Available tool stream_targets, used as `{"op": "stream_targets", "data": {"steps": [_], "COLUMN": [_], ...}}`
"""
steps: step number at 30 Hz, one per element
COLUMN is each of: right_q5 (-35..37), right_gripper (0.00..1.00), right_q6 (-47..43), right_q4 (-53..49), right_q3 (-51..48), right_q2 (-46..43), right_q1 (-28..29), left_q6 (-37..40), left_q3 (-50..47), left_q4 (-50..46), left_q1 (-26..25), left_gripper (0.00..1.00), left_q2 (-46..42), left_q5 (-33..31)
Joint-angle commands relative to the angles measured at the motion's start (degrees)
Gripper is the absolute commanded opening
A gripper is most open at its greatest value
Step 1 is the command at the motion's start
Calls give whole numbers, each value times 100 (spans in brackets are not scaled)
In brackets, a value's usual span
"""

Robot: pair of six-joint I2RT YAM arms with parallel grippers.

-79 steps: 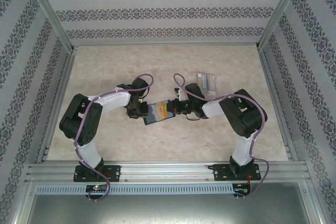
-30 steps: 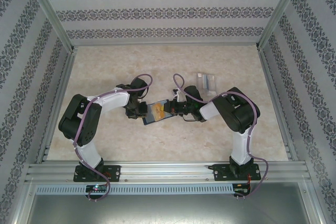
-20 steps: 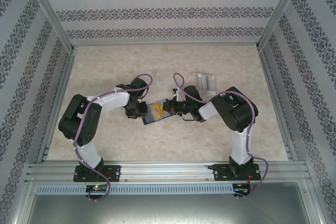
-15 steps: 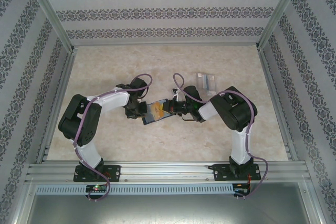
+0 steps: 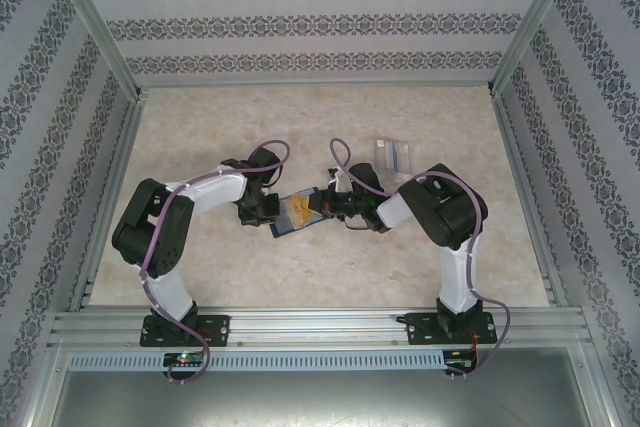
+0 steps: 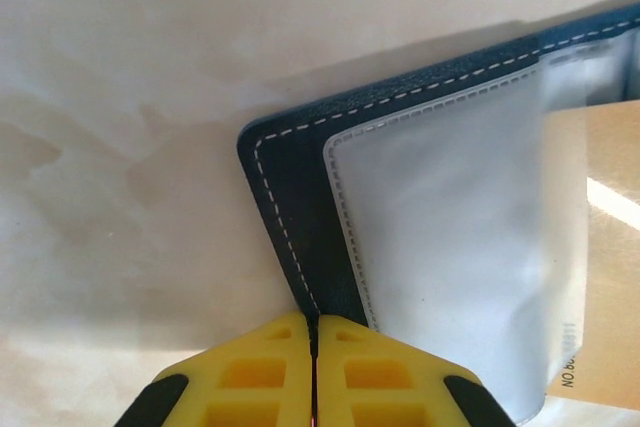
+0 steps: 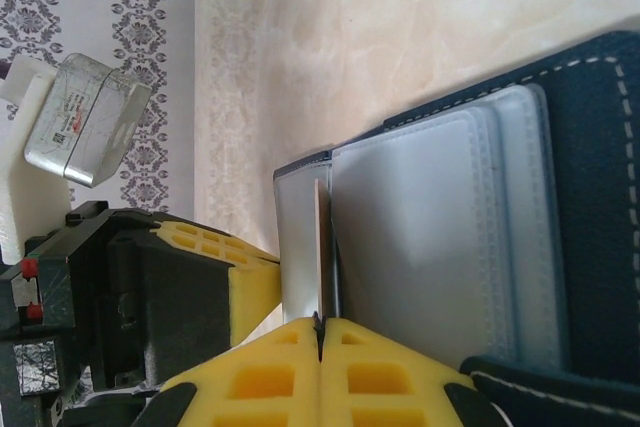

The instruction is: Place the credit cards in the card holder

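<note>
The card holder [image 5: 290, 217] is a dark navy wallet lying open mid-table between both arms, its pale grey-blue pockets [image 6: 450, 247] facing up. My left gripper [image 6: 315, 321] is shut on the wallet's stitched navy edge [image 6: 300, 237]; from above it is at the wallet's left end [image 5: 268, 213]. An orange-yellow credit card [image 7: 322, 247] shows edge-on, partly slid in between the wallet's pocket layers [image 7: 440, 237]. My right gripper [image 7: 320, 323] is shut on that card's near edge, at the wallet's right end [image 5: 324, 205]. The same card [image 6: 600, 257] lies over the pale lining in the left wrist view.
A small clear plastic box [image 5: 395, 154] sits behind the right arm at the back right. Metal rails [image 5: 320, 322] border the near edge and patterned walls close the sides. Bare marble tabletop [image 5: 300, 127] stretches behind the arms and in front of them.
My left gripper's jaws have closed the last bit onto the wallet's edge. The right arm has crept left, taking the orange card further into the wallet.
</note>
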Motion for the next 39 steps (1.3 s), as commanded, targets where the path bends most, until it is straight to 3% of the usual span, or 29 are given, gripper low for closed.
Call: {"op": "stream_targets", "data": {"steps": [1, 15, 39], "right_q5": [-159, -244, 93], "right_gripper": [0, 0, 0], "right_q6": [137, 332, 277], "right_q4": [53, -134, -187], "right_q3": [188, 482, -204], "right_q2": [211, 300, 101], "right_q1": [117, 74, 373], "left_q6": [141, 158, 193], "left_q3": [163, 234, 269], "left_q4": [-87, -115, -220], "left_q1": [-9, -14, -10], "left_gripper": [9, 9, 8], "left_q2": [238, 319, 379], "left_q5": [71, 38, -175]}}
